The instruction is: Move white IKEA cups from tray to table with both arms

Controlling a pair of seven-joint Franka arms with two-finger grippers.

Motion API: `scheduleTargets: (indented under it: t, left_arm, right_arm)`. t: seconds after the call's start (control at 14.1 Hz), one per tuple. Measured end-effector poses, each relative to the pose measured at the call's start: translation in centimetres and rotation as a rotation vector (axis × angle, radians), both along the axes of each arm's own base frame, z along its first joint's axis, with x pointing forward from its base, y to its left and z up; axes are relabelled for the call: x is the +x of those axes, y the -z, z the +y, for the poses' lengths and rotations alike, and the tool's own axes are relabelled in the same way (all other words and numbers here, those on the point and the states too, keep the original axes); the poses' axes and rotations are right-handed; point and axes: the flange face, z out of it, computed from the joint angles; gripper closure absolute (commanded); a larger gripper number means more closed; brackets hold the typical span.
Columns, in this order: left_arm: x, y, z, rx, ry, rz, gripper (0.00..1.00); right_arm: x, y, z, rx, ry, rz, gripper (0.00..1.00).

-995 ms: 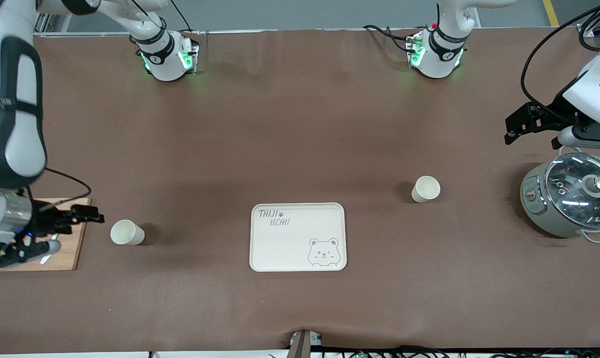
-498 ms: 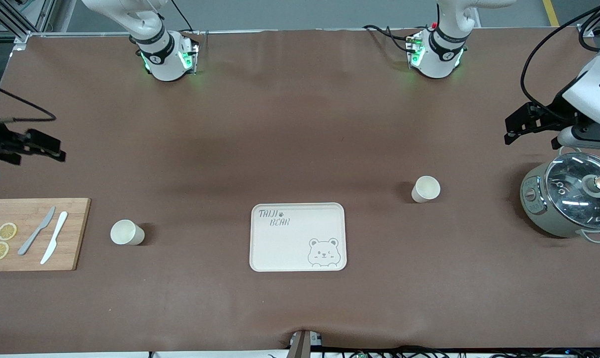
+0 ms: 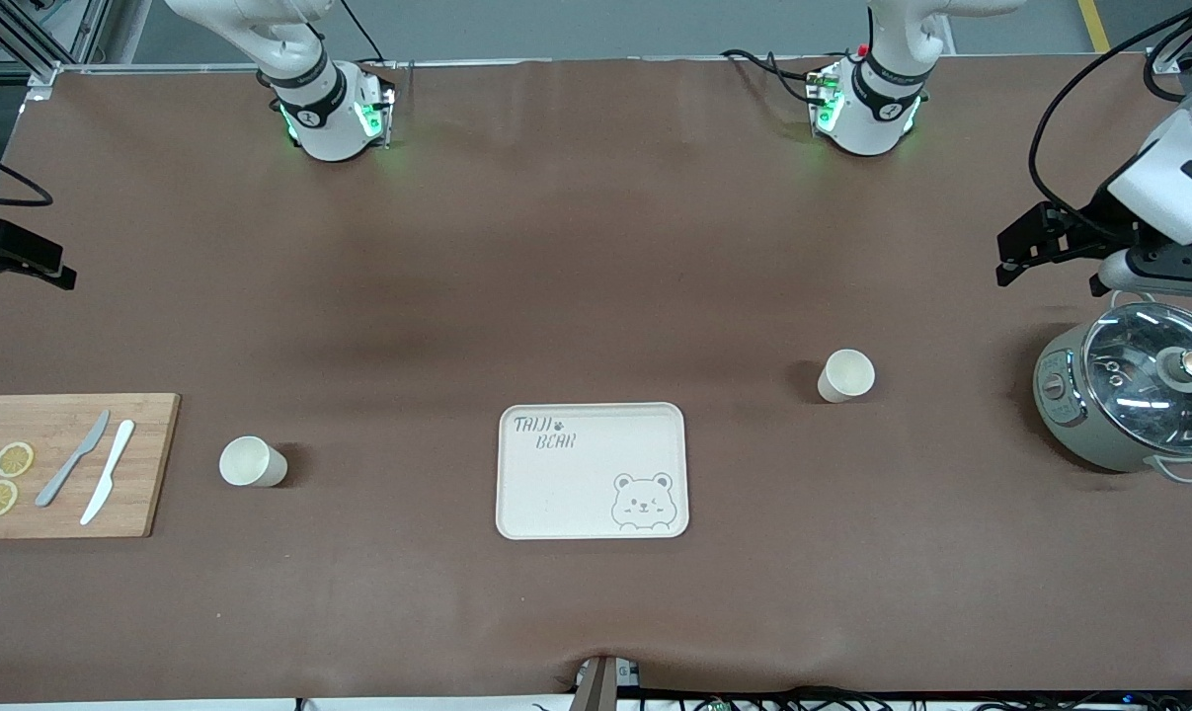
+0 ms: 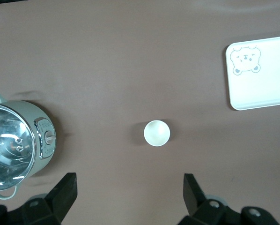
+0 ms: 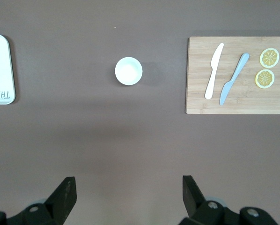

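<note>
Two white cups are seen upright on the table, one at each side of the one bare tray. The left gripper and right gripper are held open and empty, one cup found below each.

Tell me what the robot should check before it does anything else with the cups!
1. Tray has no cups on it: ok.
2. Cup toward the right arm's end stands upright on the table, beside the cutting board: ok.
3. Cup toward the left arm's end stands upright on the table, apart from the pot: ok.
4. Left tool open, holding nothing: ok.
5. Right tool open, holding nothing: ok.
6. Both tools well away from the cups: ok.
</note>
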Motion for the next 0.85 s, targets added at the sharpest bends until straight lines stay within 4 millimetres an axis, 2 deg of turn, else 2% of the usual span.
scheduleTargets:
  t: [0.85]
  left_arm:
    - [0.04,0.16,0.05,0.002,-0.001,0.005,0.00]
  right_arm:
    - [0.27,-0.57,-0.32,-0.012,0.005,-0.033,0.00]
